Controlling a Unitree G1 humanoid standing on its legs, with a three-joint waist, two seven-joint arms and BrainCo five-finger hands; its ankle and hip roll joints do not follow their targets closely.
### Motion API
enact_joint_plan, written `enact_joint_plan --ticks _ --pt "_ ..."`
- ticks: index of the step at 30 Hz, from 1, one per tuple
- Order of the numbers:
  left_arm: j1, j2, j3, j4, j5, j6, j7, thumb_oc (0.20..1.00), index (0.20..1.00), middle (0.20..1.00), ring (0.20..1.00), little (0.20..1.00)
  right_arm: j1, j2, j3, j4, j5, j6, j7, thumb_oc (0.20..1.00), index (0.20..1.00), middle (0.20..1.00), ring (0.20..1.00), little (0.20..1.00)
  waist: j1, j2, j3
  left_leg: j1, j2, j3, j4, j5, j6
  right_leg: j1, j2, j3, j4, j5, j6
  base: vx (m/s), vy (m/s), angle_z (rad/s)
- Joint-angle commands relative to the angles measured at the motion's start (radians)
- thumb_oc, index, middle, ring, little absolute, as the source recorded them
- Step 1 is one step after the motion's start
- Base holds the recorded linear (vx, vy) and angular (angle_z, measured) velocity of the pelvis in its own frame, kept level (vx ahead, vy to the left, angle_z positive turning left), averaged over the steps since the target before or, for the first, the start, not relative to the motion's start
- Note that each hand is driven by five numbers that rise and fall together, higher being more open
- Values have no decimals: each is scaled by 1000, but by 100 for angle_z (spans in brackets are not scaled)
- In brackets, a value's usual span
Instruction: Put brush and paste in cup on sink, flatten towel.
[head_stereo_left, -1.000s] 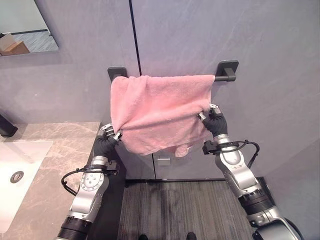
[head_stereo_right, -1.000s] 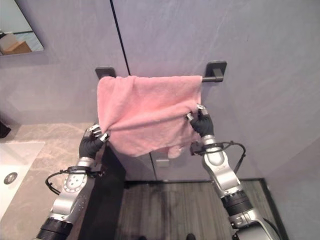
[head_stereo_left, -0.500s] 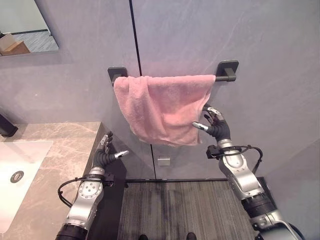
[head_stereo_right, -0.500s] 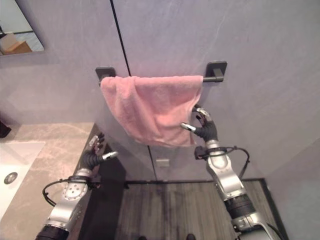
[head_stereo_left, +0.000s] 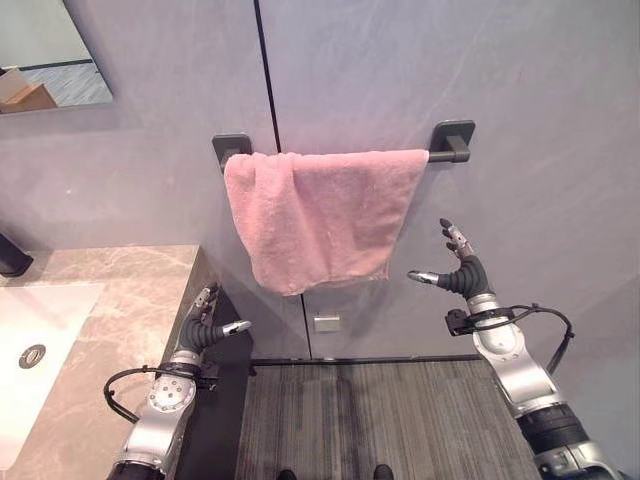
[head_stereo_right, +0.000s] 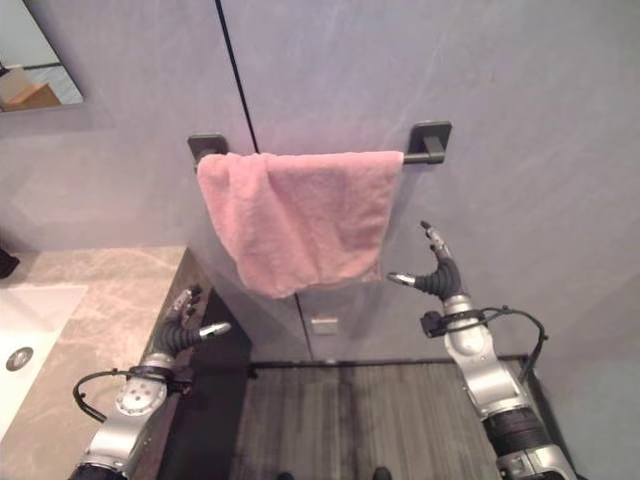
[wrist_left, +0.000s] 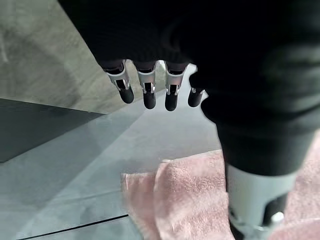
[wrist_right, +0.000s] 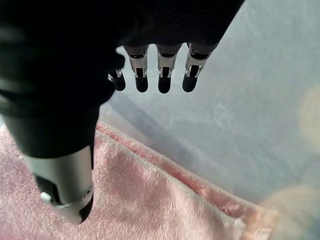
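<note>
Left eye view: each robot hand, left (head_stereo_left: 203, 327) and right (head_stereo_left: 461, 272), spread, clear of towel (head_stereo_left: 322, 218).

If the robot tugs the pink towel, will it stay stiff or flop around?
Probably flop: the towel drapes in soft folds over the bar. It looks light and fuzzy, so it may slide along or off if tugged sideways.

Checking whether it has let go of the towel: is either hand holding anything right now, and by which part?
Nothing is held. The left hand and right hand are both open and clear of the pink towel, which hangs on the rail.
</note>
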Motion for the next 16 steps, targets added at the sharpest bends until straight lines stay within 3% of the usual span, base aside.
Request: enact_joint_plan --ticks 1,6,13,16 --pt "-25 14 -8 60 6 -60 11 1000 1000 1000 1000 1000 14 19 -20 25 39 -50 1 1000 1000 1000 1000 1000 -6 -48 -42 5 52 9 6 -6 -39 0 -113 35 4 26 87 0 0 0" --pt "-15 -9 -31 99 -10 -56 0 1000 1000 1000 1000 1000 48 38 -12 53 61 -48 12 1000 1000 1000 1000 1000 -9 -49 -41 9 51 11 6 -7 -37 2 -113 37 4 26 87 0 0 0" --pt "-33 -85 -113 334 -58 -65 -8 1000 1000 1000 1000 1000 122 143 10 285 332 -67 50 1000 1000 1000 1000 1000 -21 -52 -38 12 54 13 6 -4 -39 3 -109 42 4 25 84 0 0 0" --pt "-19 -98 -118 391 -65 -71 -15 1000 1000 1000 1000 1000 146 140 15 341 343 -74 76 1000 1000 1000 1000 1000 -22 -51 -36 7 55 12 6 1 -42 -1 -108 42 4 26 84 0 0 0"
